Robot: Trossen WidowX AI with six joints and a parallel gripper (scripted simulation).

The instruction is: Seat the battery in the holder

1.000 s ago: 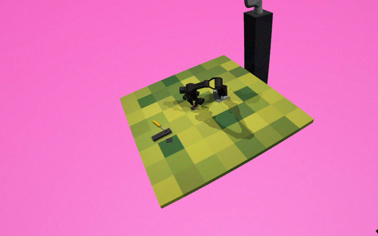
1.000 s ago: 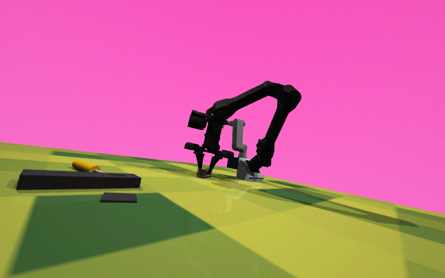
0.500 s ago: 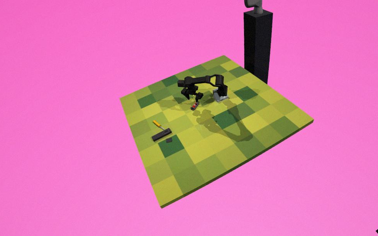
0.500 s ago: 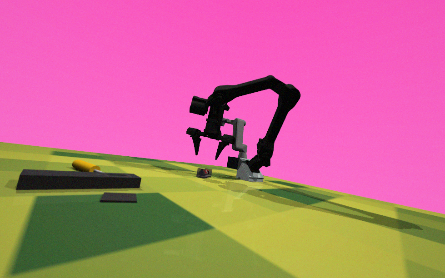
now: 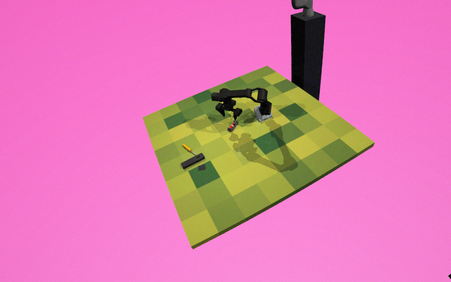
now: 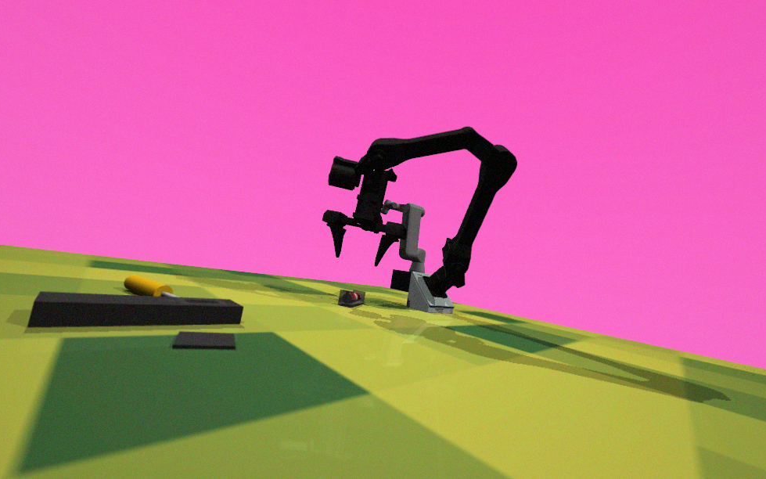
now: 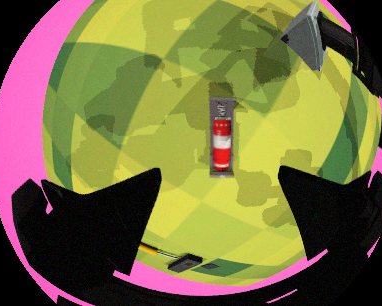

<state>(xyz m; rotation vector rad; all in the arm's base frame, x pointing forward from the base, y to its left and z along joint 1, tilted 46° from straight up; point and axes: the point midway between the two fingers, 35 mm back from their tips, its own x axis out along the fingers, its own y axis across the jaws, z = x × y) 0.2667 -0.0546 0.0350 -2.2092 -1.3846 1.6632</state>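
Observation:
The red and white battery (image 5: 232,126) (image 6: 354,296) (image 7: 221,144) lies lengthwise in the grey holder (image 7: 213,107) and looks straight from above in the wrist view. The coiled spring (image 7: 221,108) shows at the holder's upper end there, against the battery's near end. The other battery end is close to the holder's lower end wall; whether it is under the lip I cannot tell. My gripper (image 5: 229,117) (image 6: 357,260) (image 7: 223,174) is wide open and empty, raised above the holder and touching neither it nor the battery.
A long dark block (image 5: 192,161) (image 6: 135,311) (image 7: 183,263) lies away from the holder, with a yellow-handled screwdriver (image 5: 187,147) (image 6: 144,286) behind it and a thin dark plate (image 5: 202,167) (image 6: 204,340) beside it. The arm's grey base (image 5: 262,114) (image 6: 424,297) (image 7: 305,37) is near the holder.

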